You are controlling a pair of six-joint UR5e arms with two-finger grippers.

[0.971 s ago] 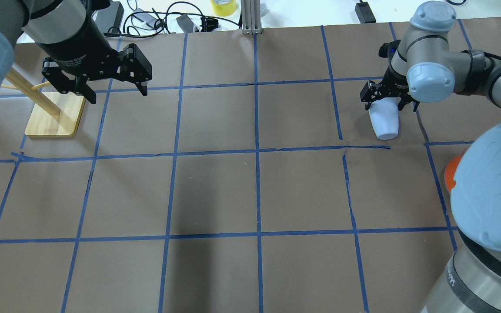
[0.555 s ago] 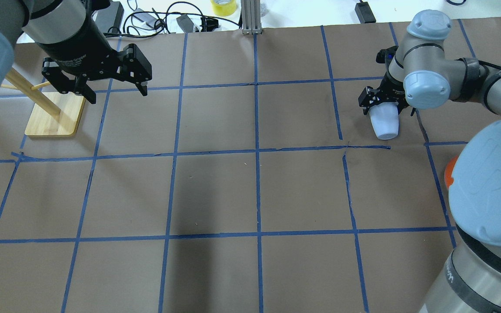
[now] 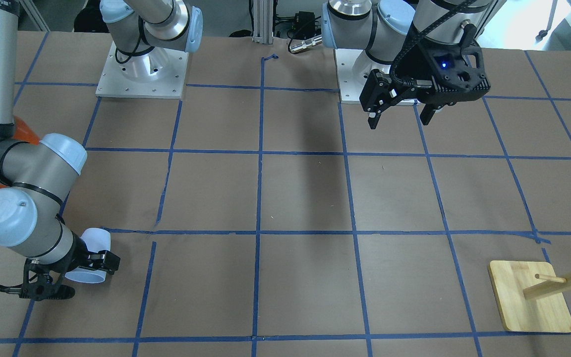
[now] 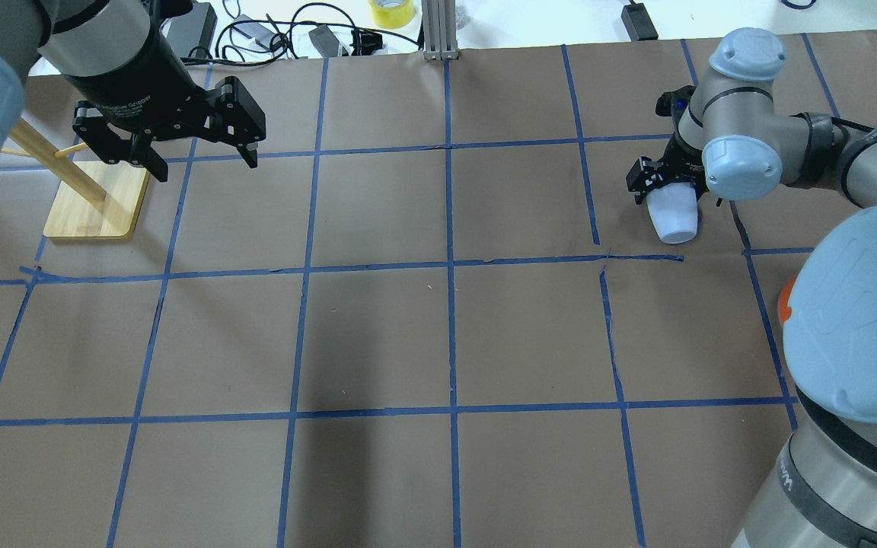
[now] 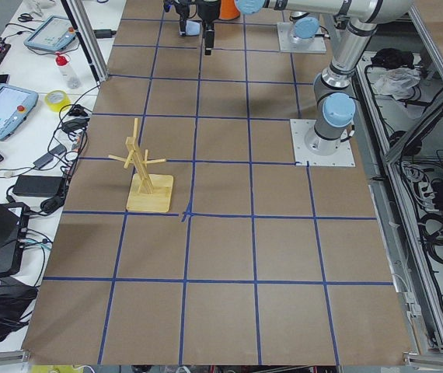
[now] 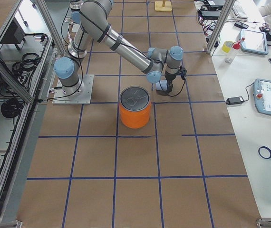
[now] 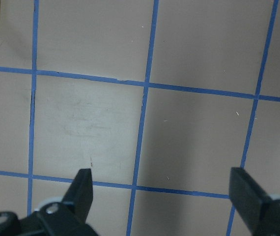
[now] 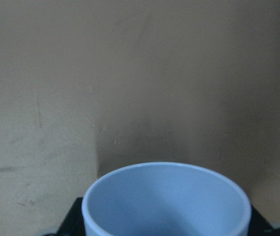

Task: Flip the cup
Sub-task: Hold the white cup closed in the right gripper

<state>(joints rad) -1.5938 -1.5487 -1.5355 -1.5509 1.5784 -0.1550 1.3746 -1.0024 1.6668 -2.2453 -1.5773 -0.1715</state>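
The right claw (image 4: pixel 673 185) is wide open around the cup (image 4: pixel 674 218). The cup is standing between the fingers, with its base down and its blue mouth pointing up. The left claw (image 4: pixel 207 168) is hanging spread wide above the brown paper (image 4: pixel 377 335) — a wooden rack (image 4: pixel 96 207) is standing just off its outer side.
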